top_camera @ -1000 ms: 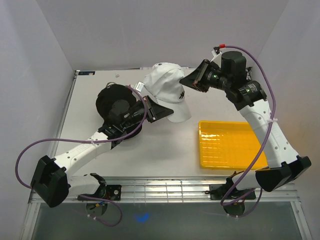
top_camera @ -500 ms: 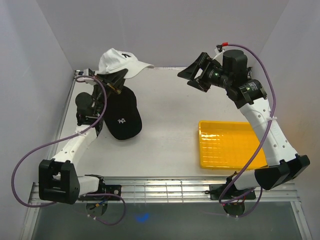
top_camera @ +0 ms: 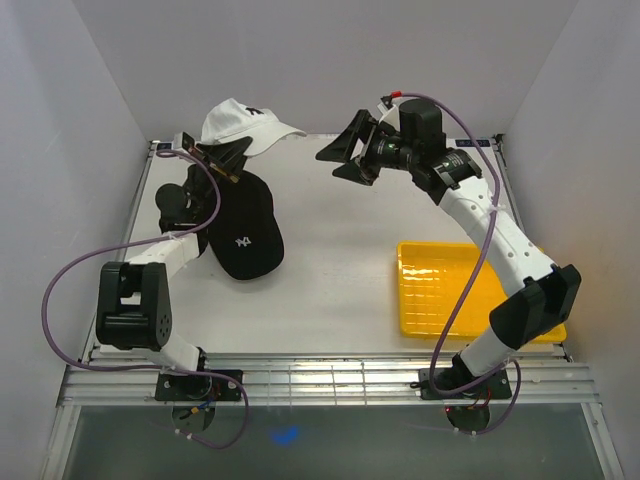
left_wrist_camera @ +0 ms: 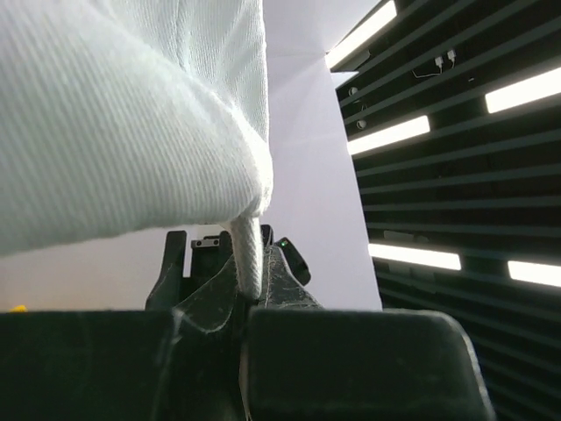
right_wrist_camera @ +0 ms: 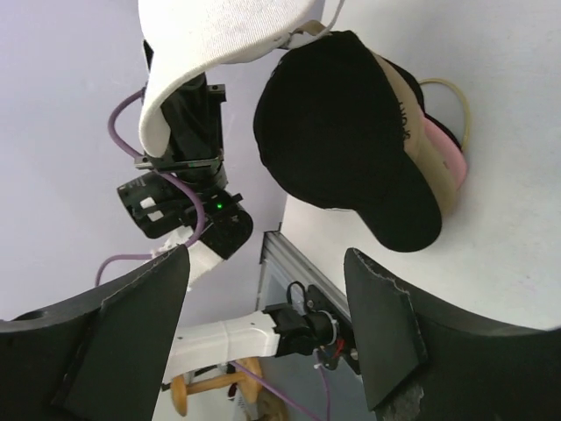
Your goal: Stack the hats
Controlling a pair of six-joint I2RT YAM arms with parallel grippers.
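Left jaws clamped on the white cap's (top_camera: 243,125) rim, holding it aloft at the far left corner, over the black cap (top_camera: 245,230). The black cap sits atop the tan cap (right_wrist_camera: 405,88) and pink cap (right_wrist_camera: 449,151). Right jaws apart, empty, above the worktop (top_camera: 340,260). Tray (top_camera: 403,290) near right, well apart.

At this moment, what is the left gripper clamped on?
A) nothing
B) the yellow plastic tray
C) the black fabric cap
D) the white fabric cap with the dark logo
D: the left gripper is shut on the edge of the white fabric cap with the dark logo, holding it above the black fabric cap.
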